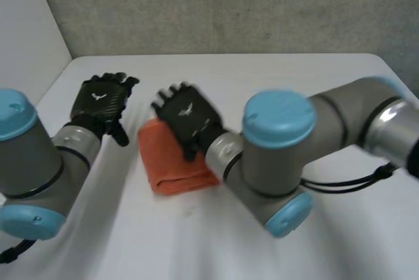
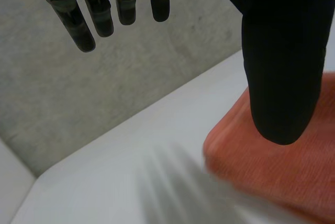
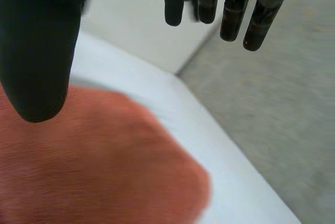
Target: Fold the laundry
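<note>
— So, any writing to read anywhere?

— Barely. The back of each black hand carries a small white emblem, too small to make out as letters.

— And the laundry?

— One folded orange cloth (image 1: 171, 165) lies flat on the white table (image 1: 294, 77), near the middle, in front of the robot. Its long axis runs from the robot's side towards the grey wall (image 1: 229, 5), slanted a little, with the near end swung rightward.

— Where are the hands?

— The left hand (image 1: 99, 100) is just beside the cloth's left edge, over bare table, fingers straight and spread, holding nothing. The right hand (image 1: 186, 115) is over the cloth's far end, fingers likewise straight and apart; I cannot tell whether it touches the fabric.

— Anything in the way?

— The right arm (image 1: 281, 156) reaches across, its wrist joint bulking beside the cloth's near right corner.
</note>
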You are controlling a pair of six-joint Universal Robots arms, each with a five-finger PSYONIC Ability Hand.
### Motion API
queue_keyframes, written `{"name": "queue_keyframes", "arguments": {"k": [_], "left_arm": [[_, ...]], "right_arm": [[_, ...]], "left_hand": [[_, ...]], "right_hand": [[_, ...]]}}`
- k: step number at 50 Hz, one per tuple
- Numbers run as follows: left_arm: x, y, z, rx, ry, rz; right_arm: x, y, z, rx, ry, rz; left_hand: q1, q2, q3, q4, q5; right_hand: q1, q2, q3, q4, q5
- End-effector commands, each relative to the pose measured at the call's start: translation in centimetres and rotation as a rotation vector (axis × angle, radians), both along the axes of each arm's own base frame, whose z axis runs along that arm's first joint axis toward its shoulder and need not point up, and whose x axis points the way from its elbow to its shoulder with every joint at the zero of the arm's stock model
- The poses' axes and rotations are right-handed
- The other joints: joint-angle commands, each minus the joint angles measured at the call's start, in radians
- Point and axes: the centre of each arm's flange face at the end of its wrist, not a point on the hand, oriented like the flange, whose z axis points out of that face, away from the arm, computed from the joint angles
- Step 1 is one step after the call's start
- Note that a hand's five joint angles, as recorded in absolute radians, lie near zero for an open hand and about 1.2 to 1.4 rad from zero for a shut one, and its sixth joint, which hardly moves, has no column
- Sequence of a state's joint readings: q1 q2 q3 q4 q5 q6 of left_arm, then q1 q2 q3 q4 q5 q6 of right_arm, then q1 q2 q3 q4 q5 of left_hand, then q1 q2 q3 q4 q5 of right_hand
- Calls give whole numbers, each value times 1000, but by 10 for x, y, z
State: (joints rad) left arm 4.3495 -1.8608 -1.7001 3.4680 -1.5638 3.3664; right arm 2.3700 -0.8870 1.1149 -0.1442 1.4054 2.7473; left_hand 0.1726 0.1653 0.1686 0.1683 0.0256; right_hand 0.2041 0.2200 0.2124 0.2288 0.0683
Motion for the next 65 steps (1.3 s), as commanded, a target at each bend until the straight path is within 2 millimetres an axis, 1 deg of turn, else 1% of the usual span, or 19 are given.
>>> {"name": "queue_keyframes", "arguments": {"k": [1,13,19,27,29,30,31,32,33,34,35,38,39,40,44,45,49,56,65], "left_arm": [[-31,5,-10,83,81,-81],[-32,12,-47,301,59,-54],[-29,11,-62,350,32,-42],[-27,8,-57,355,24,-39],[-26,8,-49,341,31,-40],[-26,7,-36,312,47,-43],[-26,7,-36,311,47,-43],[-27,7,-21,272,66,-48],[-26,7,-5,232,85,-51],[-26,7,-5,232,86,-51],[-25,5,10,191,103,-51],[-19,2,40,108,144,-38],[-14,1,56,66,165,-27],[-14,1,56,65,165,-26],[9,4,106,-56,218,22],[9,4,106,-56,218,22],[31,9,129,-81,237,76],[40,19,124,-7,250,102],[41,28,118,19,295,101]], "right_arm": [[-22,-34,11,174,-131,-85],[-29,-64,-74,428,61,-143],[-31,-74,-80,462,84,-169],[-38,-89,-48,411,35,-198],[-41,-86,-17,364,-7,-192],[-41,-86,-17,364,-8,-192],[-43,-85,2,338,-39,-192],[-48,-84,21,316,-75,-201],[-48,-84,21,315,-75,-201],[-56,-87,40,288,-120,-223],[-63,-90,59,251,-172,-251],[-70,-90,78,205,-219,-281],[-79,-90,93,164,-256,-321],[-89,-91,107,123,-286,-364],[-112,-89,133,55,-339,-448],[-121,-84,143,36,-353,-480],[-137,-72,151,6,-339,-530],[-163,-50,138,-11,-236,-592],[-174,-51,124,25,-201,-628]], "left_hand": [[6,13,10,10,-22],[6,13,10,10,-22],[6,13,10,10,-22],[6,13,10,10,-22],[6,13,10,10,-22],[3,10,7,7,-25],[3,10,7,7,-25],[3,10,7,7,-25],[3,10,7,7,-25],[3,10,7,7,-25],[3,10,7,7,-25],[3,10,7,7,-25],[3,10,7,7,-25],[3,10,7,7,-25],[3,10,7,7,-25],[3,10,7,7,-25],[3,10,7,7,-25],[3,10,7,7,-25],[3,10,7,7,-25]], "right_hand": [[-30,-46,-38,-54,-68],[-30,-46,-38,-54,-68],[-30,-46,-38,-54,-68],[-30,-46,-38,-54,-68],[-30,-46,-38,-54,-68],[-30,-46,-38,-54,-68],[-30,-46,-38,-54,-68],[-30,-46,-38,-54,-68],[-30,-46,-38,-54,-68],[-30,-46,-38,-54,-68],[-30,-46,-38,-54,-68],[-30,-46,-38,-54,-68],[-30,-46,-38,-54,-68],[-30,-46,-38,-54,-68],[-30,-46,-38,-54,-68],[-30,-46,-38,-54,-68],[-30,-46,-38,-54,-68],[-30,-46,-38,-54,-68],[-30,-46,-38,-54,-68]]}}
